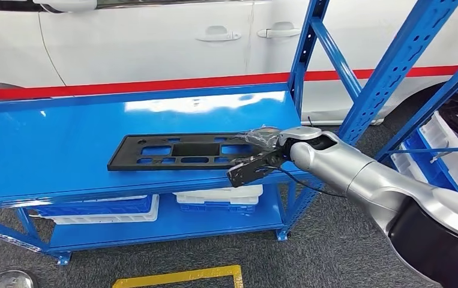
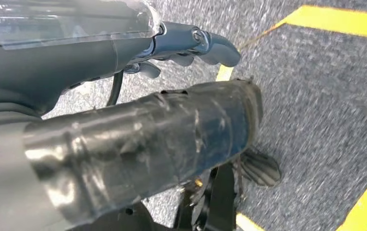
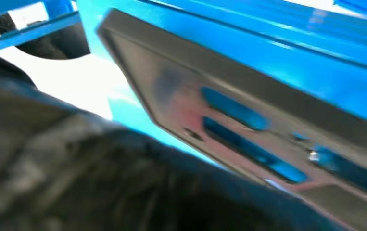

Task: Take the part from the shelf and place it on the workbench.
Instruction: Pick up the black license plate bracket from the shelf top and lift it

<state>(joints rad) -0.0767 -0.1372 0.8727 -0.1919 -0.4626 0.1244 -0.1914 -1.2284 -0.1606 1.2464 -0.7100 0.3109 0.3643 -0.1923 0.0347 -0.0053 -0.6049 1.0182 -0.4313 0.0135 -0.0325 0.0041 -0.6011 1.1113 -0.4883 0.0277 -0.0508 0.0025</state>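
While the part [image 1: 181, 151] lies flat on the shelf [image 1: 52, 144] | R hand [image 1: 261, 157] at its 3 o'clock end, grip can't tell | L hand [image 2: 191, 45] hangs, fingers curled, empty | lift + workbench placement left

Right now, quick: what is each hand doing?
Left hand: hangs over the floor, fingers curled in, holding nothing.
Right hand: at the right end of the black part on the shelf; grip cannot be told.
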